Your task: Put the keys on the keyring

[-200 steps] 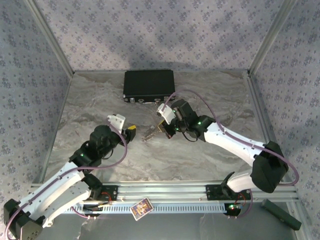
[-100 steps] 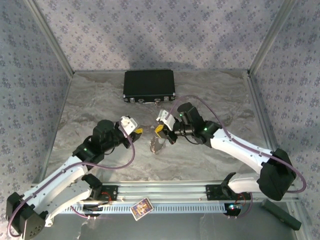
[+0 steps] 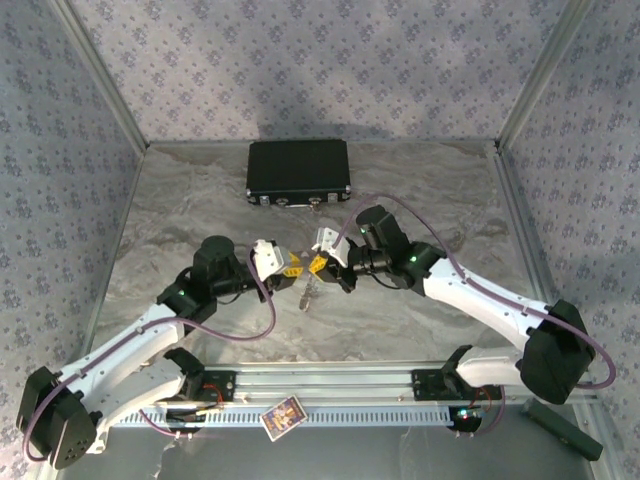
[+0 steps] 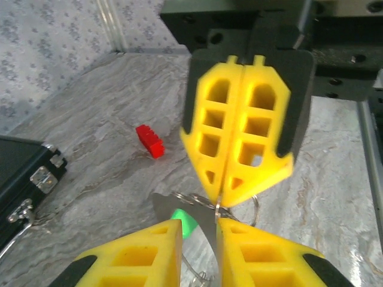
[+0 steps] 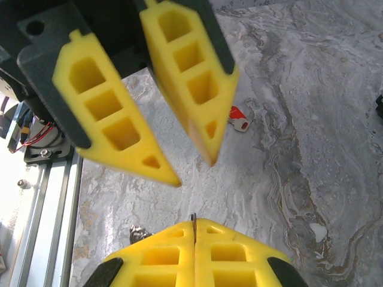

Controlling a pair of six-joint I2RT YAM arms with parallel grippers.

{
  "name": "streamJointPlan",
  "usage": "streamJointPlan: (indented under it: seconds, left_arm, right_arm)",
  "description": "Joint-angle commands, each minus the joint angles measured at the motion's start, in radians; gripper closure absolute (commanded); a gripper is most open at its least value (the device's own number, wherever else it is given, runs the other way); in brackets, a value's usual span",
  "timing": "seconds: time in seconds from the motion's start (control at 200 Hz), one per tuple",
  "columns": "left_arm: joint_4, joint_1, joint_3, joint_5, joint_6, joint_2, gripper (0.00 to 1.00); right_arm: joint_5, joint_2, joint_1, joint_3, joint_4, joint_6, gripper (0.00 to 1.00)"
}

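Note:
My right gripper is shut on the keyring, a thin silvery loop pinched at its fingertips. In the right wrist view the ring's edge pokes out between the shut pads. A key with a green head and a grey blade hangs from the ring. My left gripper faces the right one tip to tip. Its fingers stand narrowly apart with nothing between them, and a slit of green shows beside one pad. A red key lies on the table beyond.
A black case lies at the back of the marbled table, with its latches toward the grippers. An aluminium rail runs along the near edge, with a small card in front of it. Patterned walls enclose the table.
My left gripper has swung right until it meets the right gripper, and its fingers have narrowed. The right gripper has shifted slightly left with the keyring, which now hangs closer to the near edge.

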Motion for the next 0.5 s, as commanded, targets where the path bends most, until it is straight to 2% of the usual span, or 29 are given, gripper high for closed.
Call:
streamJointPlan:
  seconds: [0.0, 0.5]
  left_arm:
    - [0.01, -0.009, -0.007, 0.082, 0.054, 0.018, 0.78]
    - [0.059, -0.034, -0.014, 0.043, 0.076, 0.095, 0.78]
  right_arm:
    - [-0.017, 0.007, 0.01, 0.045, -0.016, -0.025, 1.0]
    - [-0.02, 0.021, 0.036, 0.067, -0.056, -0.056, 1.0]
